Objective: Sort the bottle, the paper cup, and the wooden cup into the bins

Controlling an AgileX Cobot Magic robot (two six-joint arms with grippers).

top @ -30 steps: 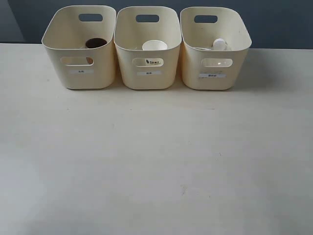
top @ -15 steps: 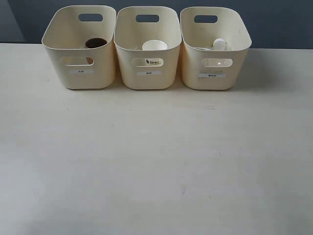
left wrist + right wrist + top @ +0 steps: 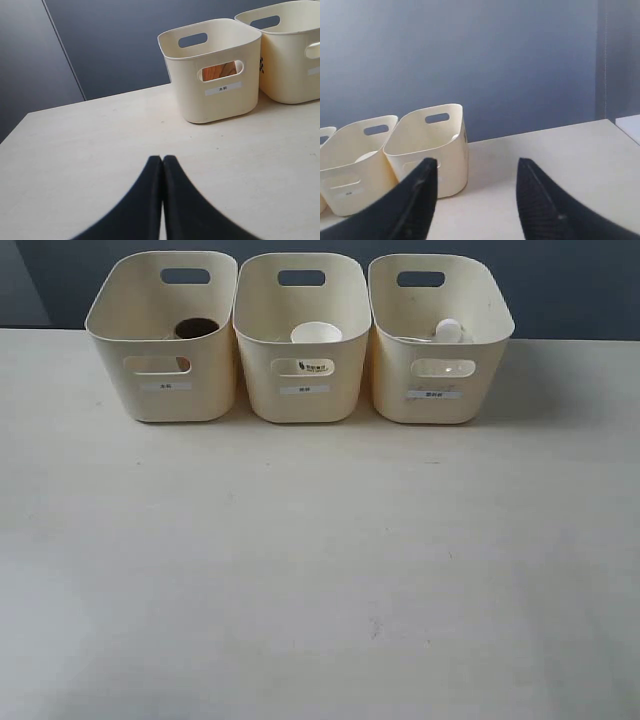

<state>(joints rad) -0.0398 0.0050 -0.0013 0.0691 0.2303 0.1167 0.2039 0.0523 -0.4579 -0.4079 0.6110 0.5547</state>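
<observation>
Cream plastic bins [image 3: 163, 405] hold the brown wooden cup [image 3: 196, 328], white paper cup [image 3: 316, 333] and white-capped clear bottle [image 3: 449, 331]; left gripper [image 3: 162, 162] clenched empty, right gripper [image 3: 477, 172] released, so only a stray sweep could topple them.

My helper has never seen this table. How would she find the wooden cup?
Three cream bins stand in a row at the table's far edge. The wooden cup sits in the left one, a brown rim with a dark inside; its neighbours hold white things.
</observation>
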